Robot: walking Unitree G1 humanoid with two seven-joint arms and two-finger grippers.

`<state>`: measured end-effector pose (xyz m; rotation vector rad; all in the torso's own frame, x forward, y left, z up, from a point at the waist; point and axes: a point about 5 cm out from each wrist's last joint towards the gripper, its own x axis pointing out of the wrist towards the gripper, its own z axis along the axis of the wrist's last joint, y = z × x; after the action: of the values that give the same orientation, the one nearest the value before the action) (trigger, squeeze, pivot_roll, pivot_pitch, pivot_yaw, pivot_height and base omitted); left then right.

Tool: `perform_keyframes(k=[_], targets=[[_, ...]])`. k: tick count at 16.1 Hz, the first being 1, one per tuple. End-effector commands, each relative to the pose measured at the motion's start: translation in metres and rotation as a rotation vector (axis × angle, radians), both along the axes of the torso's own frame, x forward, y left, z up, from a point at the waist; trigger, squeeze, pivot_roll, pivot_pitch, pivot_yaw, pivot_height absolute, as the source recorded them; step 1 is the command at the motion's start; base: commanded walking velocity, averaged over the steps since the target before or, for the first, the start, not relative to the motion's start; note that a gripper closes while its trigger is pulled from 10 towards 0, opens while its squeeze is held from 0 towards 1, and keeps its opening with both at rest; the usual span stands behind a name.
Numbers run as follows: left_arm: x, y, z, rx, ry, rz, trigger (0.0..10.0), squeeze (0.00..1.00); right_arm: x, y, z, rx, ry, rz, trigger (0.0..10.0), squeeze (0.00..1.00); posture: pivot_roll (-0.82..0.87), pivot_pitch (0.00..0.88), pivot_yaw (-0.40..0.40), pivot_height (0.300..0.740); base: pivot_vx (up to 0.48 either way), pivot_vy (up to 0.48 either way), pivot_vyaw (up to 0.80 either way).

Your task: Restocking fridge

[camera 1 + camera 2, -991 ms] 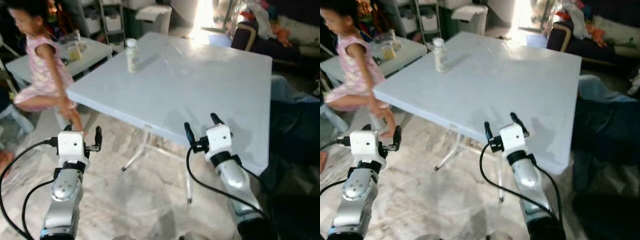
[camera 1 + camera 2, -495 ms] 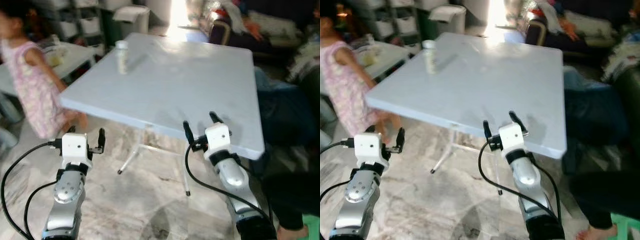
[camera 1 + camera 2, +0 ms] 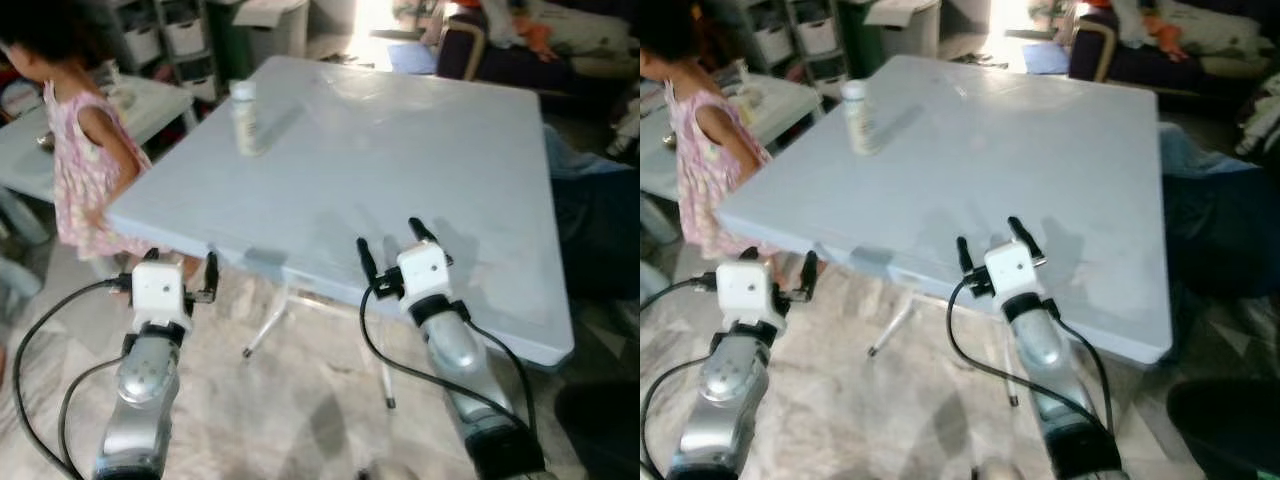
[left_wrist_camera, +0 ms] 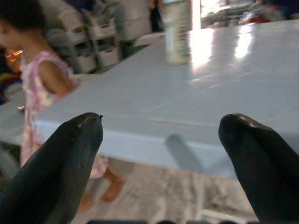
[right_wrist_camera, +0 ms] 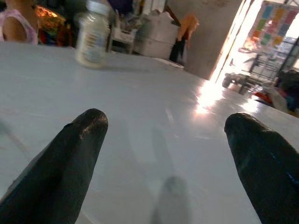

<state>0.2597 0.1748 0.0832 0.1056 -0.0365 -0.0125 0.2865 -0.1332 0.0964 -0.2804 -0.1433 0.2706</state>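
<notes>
A pale bottle (image 3: pixel 244 117) with a white cap stands upright near the far left corner of a light blue folding table (image 3: pixel 420 150); it appears too as the bottle (image 4: pixel 176 31) and the bottle (image 5: pixel 92 35) in the wrist views. My right gripper (image 3: pixel 390 245) is open, just above the table's near edge, nothing between its fingers. My left gripper (image 3: pixel 180 268) is open, held at about table-top height in front of the table's left corner, empty. The bottle is far from both.
A person in a pink dress (image 3: pixel 75 165) stands close by the table's left corner, near my left gripper. A second small table (image 3: pixel 150 100), storage shelves (image 3: pixel 185 35) and a bin stand behind. A dark sofa (image 3: pixel 560 60) is at the back right.
The camera has shifted and come nearer the table. My right gripper now reaches over the table's near edge. The person has moved closer to the table's left corner.
</notes>
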Motion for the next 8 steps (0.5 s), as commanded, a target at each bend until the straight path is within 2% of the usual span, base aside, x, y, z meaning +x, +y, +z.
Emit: perform_keyframes(k=[1,8], targets=[[-0.0013,0.0047,0.0003,0.022,0.002,0.008,10.0,0.0,-0.0003,0.001,0.0001,0.009,0.005,-0.003,10.0,0.0,-0.02,0.017,0.015,0.74,0.0,0.0,0.0],[-0.0013,0.0047,0.0003,0.022,0.002,0.008,10.0,0.0,-0.0003,0.001,0.0001,0.009,0.005,-0.003,10.0,0.0,-0.02,0.017,0.015,0.74,0.0,0.0,0.0]])
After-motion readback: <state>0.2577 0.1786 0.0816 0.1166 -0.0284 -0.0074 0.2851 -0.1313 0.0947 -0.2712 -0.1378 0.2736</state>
